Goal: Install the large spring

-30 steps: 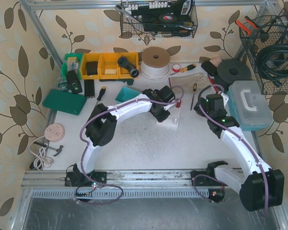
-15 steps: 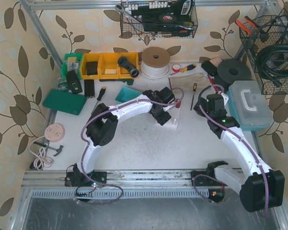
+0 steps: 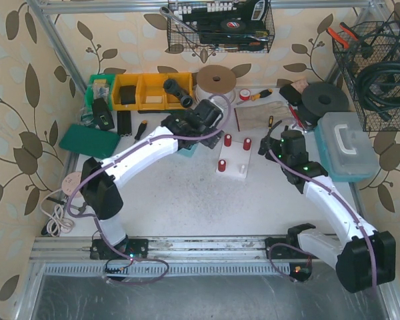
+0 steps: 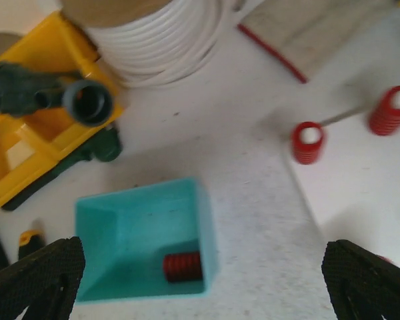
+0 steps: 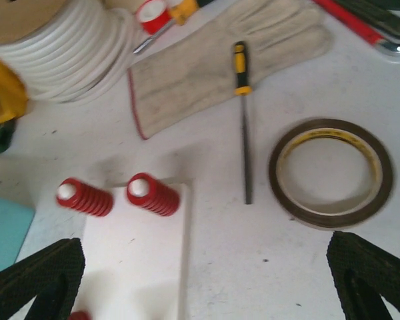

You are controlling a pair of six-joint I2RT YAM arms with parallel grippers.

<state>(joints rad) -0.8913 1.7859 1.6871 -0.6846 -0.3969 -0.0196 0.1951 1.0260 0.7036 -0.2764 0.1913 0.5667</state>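
Left wrist view first: the left end effector (image 4: 201, 280) is spread wide, its black fingers (image 4: 37, 277) sit at the two lower corners, and nothing is held between them. Right under that gap sits the teal bin (image 4: 130, 220). There's the loose red spring (image 4: 182, 267), lying on its side against the bin's nearest wall, toward the right corner. Beyond the bin to the right, the white block (image 4: 360, 180) carries two mounted springs (image 4: 309, 142), upright on their posts. Farther back is a yellow bin (image 4: 33, 143) with a dark pipe fitting (image 4: 87, 101) at its edge, and the white cable spool (image 4: 160, 40) is at the top.

Over to the right wrist: the right end effector (image 5: 203, 267) is just as wide and empty, hovering over the desk to the right of the white block. The two mounted springs stand side by side at the block's far edge. Out to the right on the desk (image 5: 217, 227) lies a brown tape roll (image 5: 330, 172), with a yellow-handled screwdriver (image 5: 242, 120) between it and the block. Behind them a pale work glove (image 5: 220, 60) lies flat.

From the top external camera, a third mounted spring (image 3: 223, 165) shows on the block's near post. The left arm reaches over the bin on the block's left and the right arm is on its right. On the back wall hangs a wire basket (image 3: 220, 27); the printing on the packs inside is too small to read.
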